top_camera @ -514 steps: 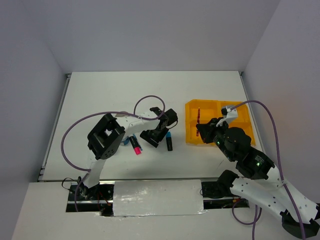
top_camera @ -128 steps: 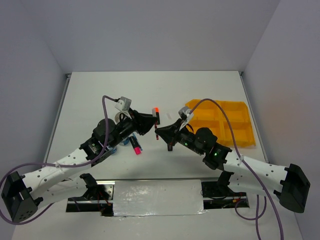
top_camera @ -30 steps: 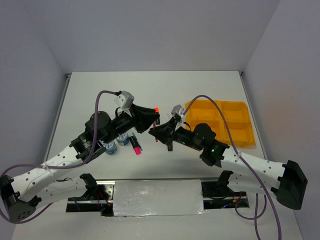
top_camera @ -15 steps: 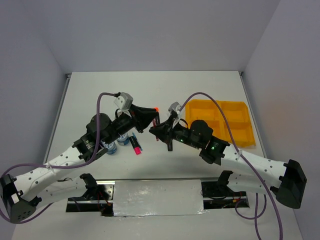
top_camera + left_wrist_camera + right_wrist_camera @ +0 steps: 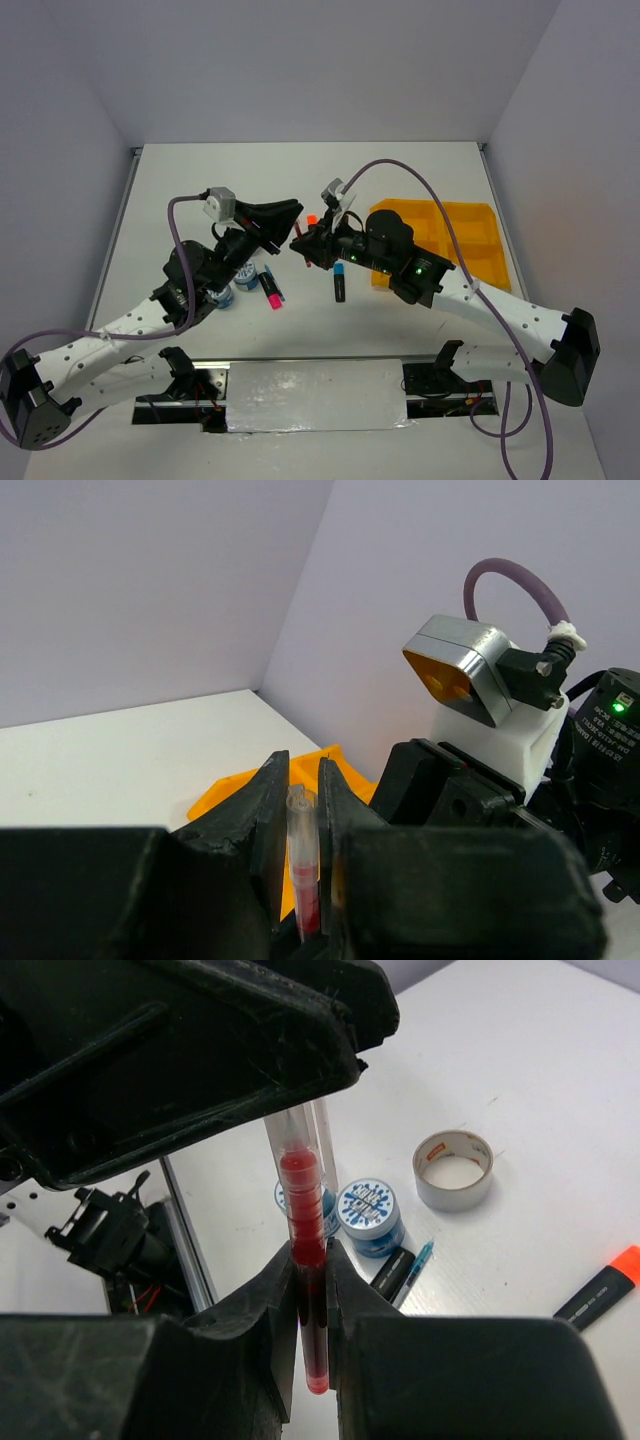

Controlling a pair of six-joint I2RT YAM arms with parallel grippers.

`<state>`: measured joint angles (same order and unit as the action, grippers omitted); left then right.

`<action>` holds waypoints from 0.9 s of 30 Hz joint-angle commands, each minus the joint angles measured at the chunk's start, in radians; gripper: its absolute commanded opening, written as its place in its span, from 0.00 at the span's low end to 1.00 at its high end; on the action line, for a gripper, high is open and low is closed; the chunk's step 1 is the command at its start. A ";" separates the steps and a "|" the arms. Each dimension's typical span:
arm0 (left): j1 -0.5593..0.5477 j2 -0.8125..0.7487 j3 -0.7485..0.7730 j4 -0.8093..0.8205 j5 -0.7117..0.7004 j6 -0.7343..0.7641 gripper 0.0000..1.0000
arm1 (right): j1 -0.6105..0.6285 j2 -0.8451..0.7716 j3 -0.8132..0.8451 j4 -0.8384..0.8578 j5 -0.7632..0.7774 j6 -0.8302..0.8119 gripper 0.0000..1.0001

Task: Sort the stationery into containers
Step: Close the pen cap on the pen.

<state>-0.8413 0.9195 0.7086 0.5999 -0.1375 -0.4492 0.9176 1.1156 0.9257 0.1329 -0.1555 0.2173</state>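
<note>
While red pen [image 5: 300,1175] sits mid-air over surface [image 5: 200,190] centre, tray [image 5: 470,225] at its 3 o'clock, long axis runs 12-to-6 in both wrist views, clear end at 12, right tool [image 5: 308,1260] pinching the red-ink section, left tool [image 5: 302,770] closed against the barrel.

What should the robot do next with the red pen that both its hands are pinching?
Probably open the left gripper. It and the right gripper both seem shut on the red pen in mid-air; letting go frees the right one to carry it to the yellow tray.
</note>
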 commanded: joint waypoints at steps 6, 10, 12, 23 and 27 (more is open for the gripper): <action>-0.125 0.091 -0.215 -0.223 0.105 -0.089 0.00 | -0.112 0.006 0.323 0.352 0.005 -0.013 0.00; -0.140 0.125 -0.254 -0.196 0.142 -0.100 0.00 | -0.121 0.027 0.370 0.341 -0.104 -0.077 0.00; -0.145 0.122 -0.268 -0.195 0.144 -0.097 0.00 | -0.121 0.029 0.389 0.329 -0.118 -0.101 0.00; -0.148 -0.001 -0.148 -0.403 -0.019 -0.094 0.00 | -0.105 -0.033 0.153 0.287 -0.122 -0.139 0.00; -0.147 0.016 0.113 -0.670 -0.268 -0.098 0.38 | -0.097 -0.066 -0.020 0.286 -0.115 -0.095 0.00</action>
<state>-0.9424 0.8909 0.7177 0.4511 -0.3424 -0.5270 0.8379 1.1435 0.9558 -0.0040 -0.4023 0.0990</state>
